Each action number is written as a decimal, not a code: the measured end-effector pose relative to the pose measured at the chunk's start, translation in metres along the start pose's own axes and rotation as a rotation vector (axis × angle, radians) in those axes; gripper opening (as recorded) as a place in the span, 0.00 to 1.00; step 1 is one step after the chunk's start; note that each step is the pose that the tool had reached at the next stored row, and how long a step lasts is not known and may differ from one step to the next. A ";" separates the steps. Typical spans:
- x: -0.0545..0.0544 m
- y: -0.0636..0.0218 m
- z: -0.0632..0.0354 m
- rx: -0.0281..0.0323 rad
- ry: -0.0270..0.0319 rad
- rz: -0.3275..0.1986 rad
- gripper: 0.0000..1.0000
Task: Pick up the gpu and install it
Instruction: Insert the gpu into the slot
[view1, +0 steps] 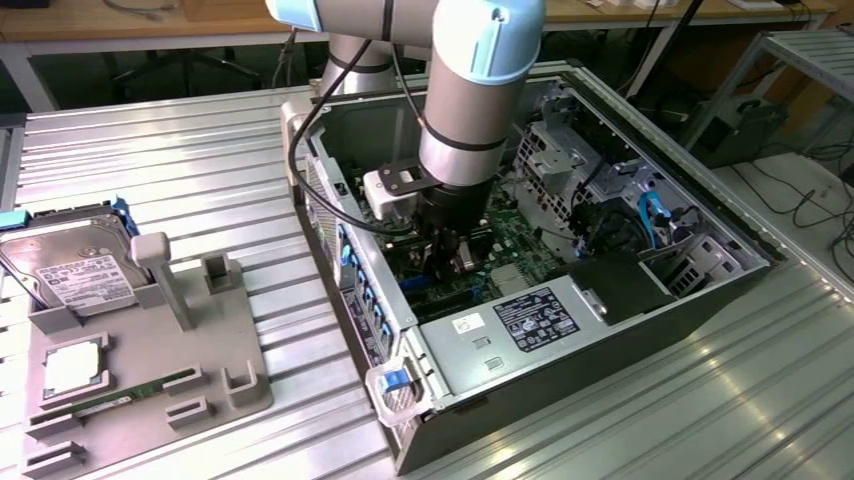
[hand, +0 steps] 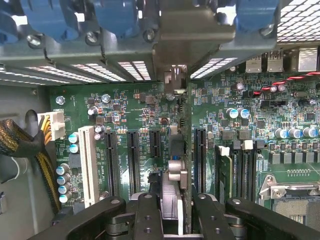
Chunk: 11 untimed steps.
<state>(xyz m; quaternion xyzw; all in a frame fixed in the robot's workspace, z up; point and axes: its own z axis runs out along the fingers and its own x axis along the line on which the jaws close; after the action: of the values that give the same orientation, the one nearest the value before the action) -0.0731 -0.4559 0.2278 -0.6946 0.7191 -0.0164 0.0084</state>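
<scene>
We hold gpu (hand: 176, 195) edge-on, gripper (hand: 171, 212) clenched on its top edge, inside open computer case (view1: 694, 300). Pick-up done. Card stands over motherboard (hand: 150, 125) among expansion slots, at 6 o'clock from rear bracket opening (hand: 175, 80). Seating not confirmed.
</scene>
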 end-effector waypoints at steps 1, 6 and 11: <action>0.000 0.0000 0.0000 0.0000 0.0000 0.000 0.29; 0.000 0.0000 0.0018 0.0001 -0.0002 0.000 0.29; 0.000 0.0002 0.0061 -0.0001 0.0002 0.000 0.29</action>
<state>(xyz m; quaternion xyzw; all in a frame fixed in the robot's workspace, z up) -0.0731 -0.4559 0.2217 -0.6946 0.7191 -0.0165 0.0083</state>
